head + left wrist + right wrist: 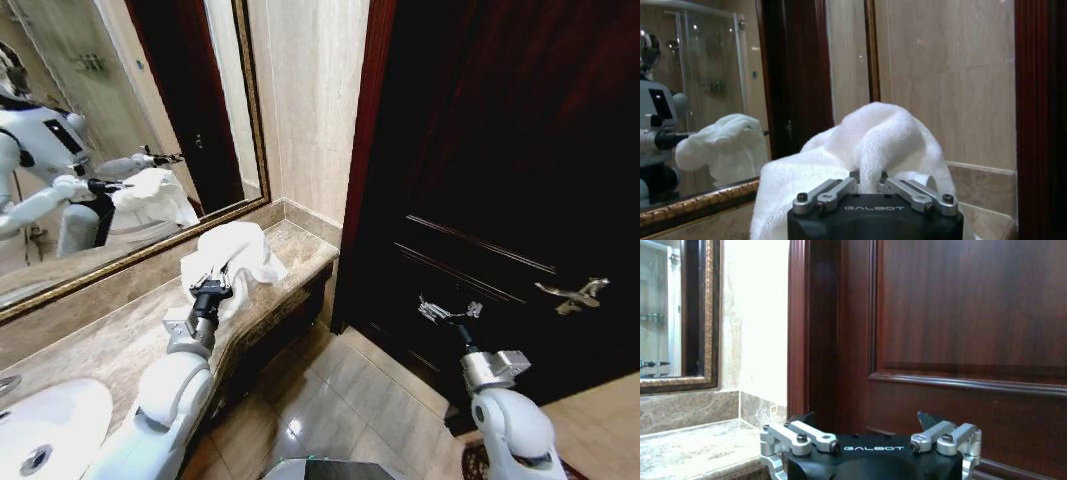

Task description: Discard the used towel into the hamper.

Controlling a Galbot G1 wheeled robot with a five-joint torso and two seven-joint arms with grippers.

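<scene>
A white towel (238, 252) is bunched up just above the far end of the marble counter (120, 335). My left gripper (212, 281) is shut on its lower folds, and the cloth rises over the gripper (869, 176) in the left wrist view as a rounded heap (873, 135). My right gripper (449, 310) hangs open in front of the dark door, above the floor, with nothing between its fingers (802, 418). A sliver of dark reddish-brown weave (470, 462) peeks out beside my right forearm at the bottom; I cannot tell whether it is the hamper.
A gold-framed mirror (110, 120) lines the wall behind the counter and reflects me and the towel. A white sink (50, 430) sits at the counter's near end. The dark wooden door (500, 150) with a metal handle (575, 293) stands right. Tiled floor (360, 390) lies between.
</scene>
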